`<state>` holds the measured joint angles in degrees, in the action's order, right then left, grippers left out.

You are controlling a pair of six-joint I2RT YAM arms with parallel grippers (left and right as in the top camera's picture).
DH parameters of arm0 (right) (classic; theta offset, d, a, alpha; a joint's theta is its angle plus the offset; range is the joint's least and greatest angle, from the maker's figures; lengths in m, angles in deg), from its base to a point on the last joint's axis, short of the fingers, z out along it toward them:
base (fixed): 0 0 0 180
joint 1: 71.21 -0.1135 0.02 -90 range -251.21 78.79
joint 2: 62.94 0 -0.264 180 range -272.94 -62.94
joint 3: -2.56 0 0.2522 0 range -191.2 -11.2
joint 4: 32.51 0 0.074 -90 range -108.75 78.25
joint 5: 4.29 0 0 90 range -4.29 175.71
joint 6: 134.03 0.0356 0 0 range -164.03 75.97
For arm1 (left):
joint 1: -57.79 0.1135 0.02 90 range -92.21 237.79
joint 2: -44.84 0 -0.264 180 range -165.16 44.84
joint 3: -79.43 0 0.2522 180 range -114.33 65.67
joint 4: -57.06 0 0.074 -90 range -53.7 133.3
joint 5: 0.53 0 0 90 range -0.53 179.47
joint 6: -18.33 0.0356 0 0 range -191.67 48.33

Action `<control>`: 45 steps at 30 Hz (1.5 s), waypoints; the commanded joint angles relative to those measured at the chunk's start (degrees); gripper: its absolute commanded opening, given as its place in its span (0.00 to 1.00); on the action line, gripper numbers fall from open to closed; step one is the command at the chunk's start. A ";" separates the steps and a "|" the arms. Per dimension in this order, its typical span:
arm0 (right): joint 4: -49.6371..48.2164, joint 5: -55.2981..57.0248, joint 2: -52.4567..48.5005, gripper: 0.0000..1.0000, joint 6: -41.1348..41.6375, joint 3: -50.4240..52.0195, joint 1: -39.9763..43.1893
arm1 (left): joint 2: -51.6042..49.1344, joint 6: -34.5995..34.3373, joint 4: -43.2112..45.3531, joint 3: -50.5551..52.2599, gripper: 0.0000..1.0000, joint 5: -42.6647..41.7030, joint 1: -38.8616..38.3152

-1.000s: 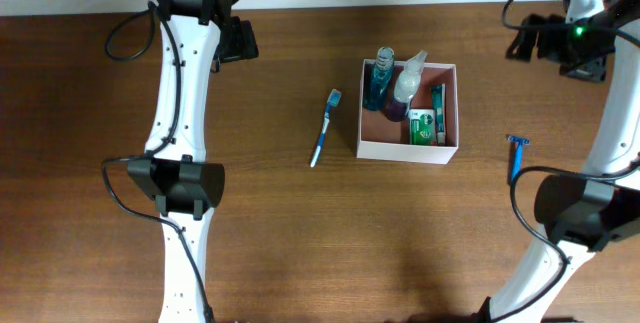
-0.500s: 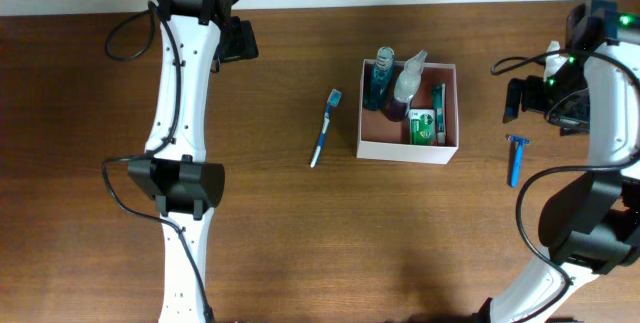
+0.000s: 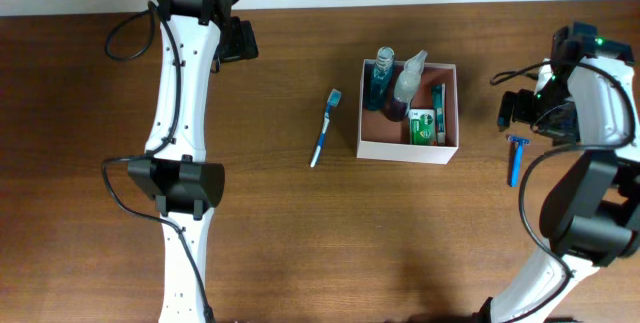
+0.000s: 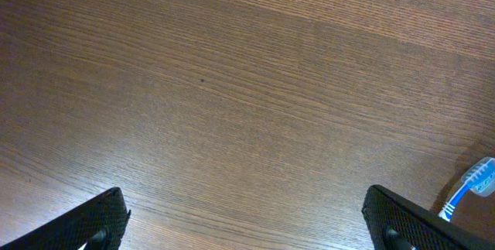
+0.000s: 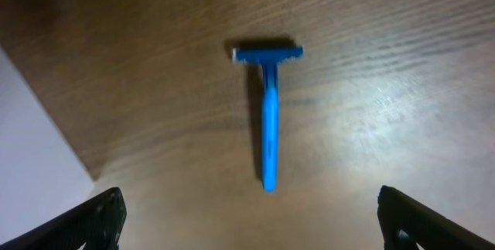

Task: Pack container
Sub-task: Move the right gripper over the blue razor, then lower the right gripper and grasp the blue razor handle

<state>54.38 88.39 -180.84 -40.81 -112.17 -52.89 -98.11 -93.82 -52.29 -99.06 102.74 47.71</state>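
Station check, as I view it remotely.

1. Container (image 3: 400, 150): it stands upright on the wooden table (image 3: 300, 233), right of centre in the overhead view. A white corner of it also shows at the left edge of the right wrist view (image 5: 31, 126).
2. Contents: a blue bottle (image 3: 379, 83) and a clear bottle with purple liquid (image 3: 405, 88) lean over the far wall. A green box (image 3: 424, 126) lies near the front wall. A dark green tube (image 3: 438, 103) lies along the right wall.
3. Loose items: a blue toothbrush (image 3: 323, 128) lies flat on the table just left of the container, not touching it. Its head also shows at the lower right of the left wrist view (image 4: 468, 188). A blue razor (image 3: 515, 158) lies flat to the right of the container, apart from it.
4. Left gripper (image 3: 238, 41): it sits at the far left of the table, well apart from the container. In its wrist view (image 4: 246, 223) the jaws are spread wide over bare wood, grasping nothing.
5. Right gripper (image 3: 520, 113): it hangs over the head end of the razor. In its wrist view (image 5: 251, 219) the razor (image 5: 267, 118) lies centred between the two spread fingers, head away from the camera. I see no contact, and the gripper is released and empty
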 commanded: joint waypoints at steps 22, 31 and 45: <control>-1.03 -8.09 -10.10 0.99 -9.31 0.70 5.57 | 0.02 -0.35 -0.07 0.11 0.99 -0.26 0.35; -2.29 -8.09 -10.43 0.99 -9.25 0.72 5.60 | 0.02 -0.35 -0.07 0.11 0.99 -0.26 0.35; -4.94 -8.07 -10.84 1.00 -9.20 2.80 5.53 | 0.02 -0.33 -0.07 0.11 0.99 -0.26 0.35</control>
<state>49.83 81.06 -190.94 -49.90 -109.97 -47.62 -98.11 -93.80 -52.29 -99.06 102.74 47.71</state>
